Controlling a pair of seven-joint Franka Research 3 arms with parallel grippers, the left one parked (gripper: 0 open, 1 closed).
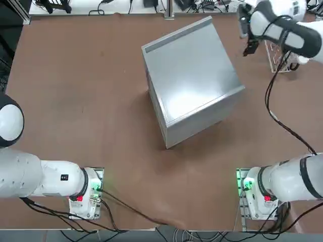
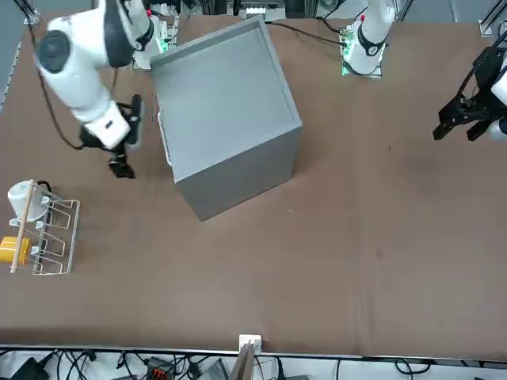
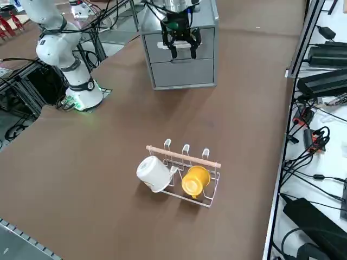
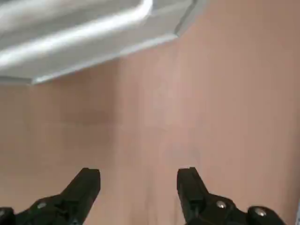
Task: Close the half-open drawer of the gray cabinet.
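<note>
Along the right-hand face of the large, boxy, matte-gray cabinet [image 1: 194, 73], at the far middle of the table, the flat gray upper drawer front [image 3: 206, 50] and the flat gray lower drawer front [image 3: 184, 73] both look flush. No tan side rail shows, and which of the 2 is the task's drawer I cannot tell. By my reading the push is complete and the step in hand is backing off. Just to the right of that face, the black 2-finger right gripper [image 4: 139, 173] is apart from the cabinet, its fingers spread wide with nothing between them. Farther right stands a white wire rack with a pale wooden bar [image 3: 184, 156], bearing a white mug [image 3: 153, 173] and a yellow mug [image 3: 196, 180]. The next move calls for a clean retreat, skirting the rack, without catching a drawer handle.
</note>
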